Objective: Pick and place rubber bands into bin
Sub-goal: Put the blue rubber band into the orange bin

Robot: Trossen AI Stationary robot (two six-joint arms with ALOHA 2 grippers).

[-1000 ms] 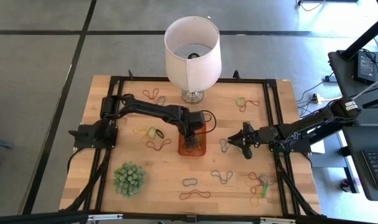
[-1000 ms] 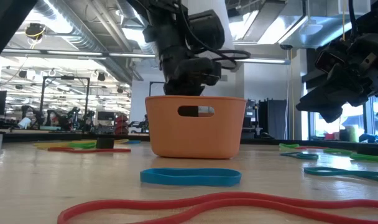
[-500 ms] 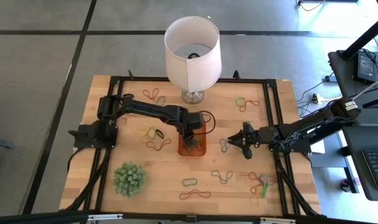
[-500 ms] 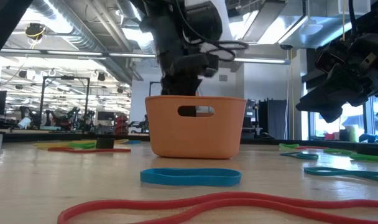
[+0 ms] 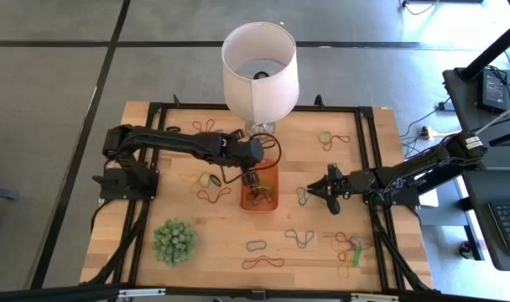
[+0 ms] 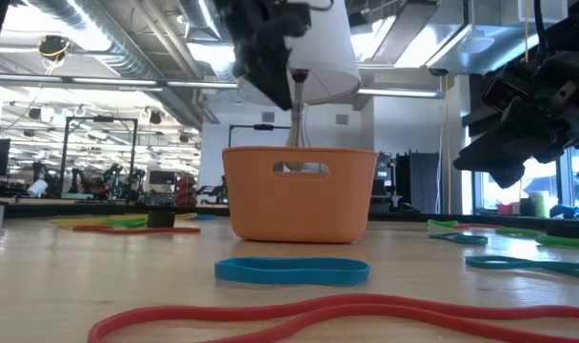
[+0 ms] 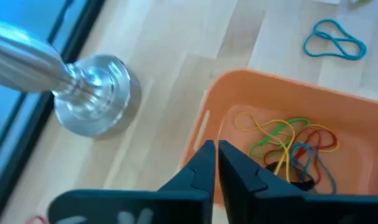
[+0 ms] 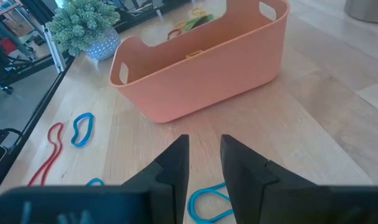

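Note:
The orange bin [image 5: 260, 190] stands mid-table and holds several rubber bands [image 7: 288, 146] in yellow, green, red, blue and black. My left gripper [image 7: 215, 163] hangs shut and empty above the bin's far end, slanting down, and shows high above the rim in the low view [image 6: 275, 90]. More rubber bands lie loose on the wood, among them a blue one [image 6: 291, 271] and a red one [image 6: 299, 314] in front of the bin. My right gripper [image 8: 204, 155] waits open to the right of the bin, low over a blue band [image 8: 209, 202].
A white lamp [image 5: 259, 63] on a metal foot [image 7: 92, 93] stands just behind the bin. A spiky green plant [image 5: 173, 242] sits near left. Loose bands lie at the far edge [image 5: 208, 127], left of the bin [image 5: 203, 179] and near right [image 5: 349, 247].
My left gripper has risen out of the bin, from down inside it to well above its rim, and has drawn back a little toward the table's far left. The bands stay in the bin.

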